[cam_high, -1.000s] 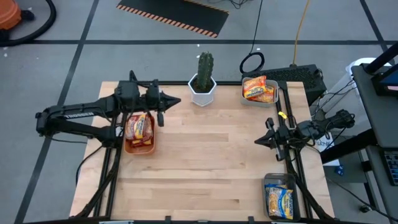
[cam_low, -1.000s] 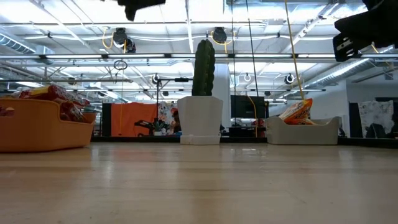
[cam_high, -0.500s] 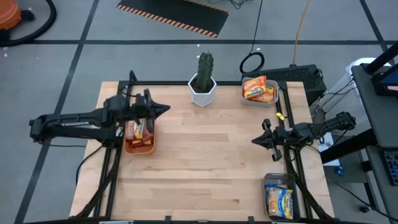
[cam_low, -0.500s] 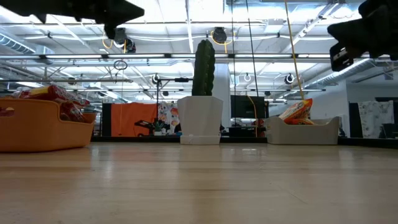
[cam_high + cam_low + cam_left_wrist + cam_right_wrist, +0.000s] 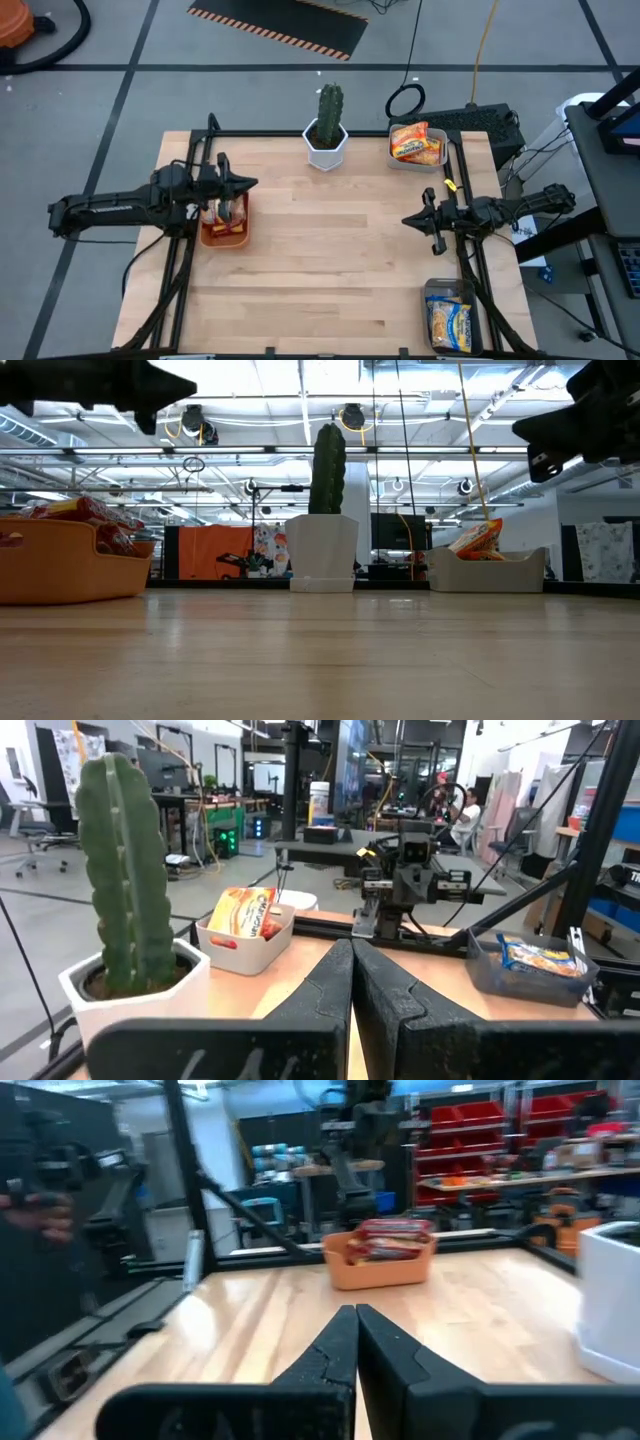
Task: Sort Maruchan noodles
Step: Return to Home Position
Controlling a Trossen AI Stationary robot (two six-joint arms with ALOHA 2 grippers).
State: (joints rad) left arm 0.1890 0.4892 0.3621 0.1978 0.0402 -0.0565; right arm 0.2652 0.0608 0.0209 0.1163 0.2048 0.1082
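Left gripper (image 5: 250, 183): fingers (image 5: 325, 995) pressed together, nothing held; raised above the far end of the orange bin (image 5: 224, 241), tips pointing toward the table's middle.

Right gripper (image 5: 406, 220): fingers (image 5: 335, 1350) likewise narrowed to a seam, nothing held; raised over the right side of the table (image 5: 330, 270), between the pale grey bin (image 5: 415, 163) and the clear bin (image 5: 434, 290), tips pointing inward.

Maruchan noodles, three lots: red packets (image 5: 228, 208) in the orange bin by the left edge; orange-yellow packets (image 5: 410, 142) in the pale grey bin at the far right corner; blue-and-yellow packets (image 5: 449, 322) in the clear bin at the near right corner.

Cactus (image 5: 329, 104): upright in a white pot (image 5: 326, 150) at the middle of the far edge, well apart from both grippers.

Open room: bare board runs from the pot to the near edge between the two arms; all three bins sit close to the table's edges; in the low view both arms show as dark shapes high above the wood.

Change over the last second: Left gripper has drawn back leftward and nearer, from near the pot's left to over the orange bin; Right gripper has edged slightly inward and toward the far edge; bins, packets and cactus unmoved.
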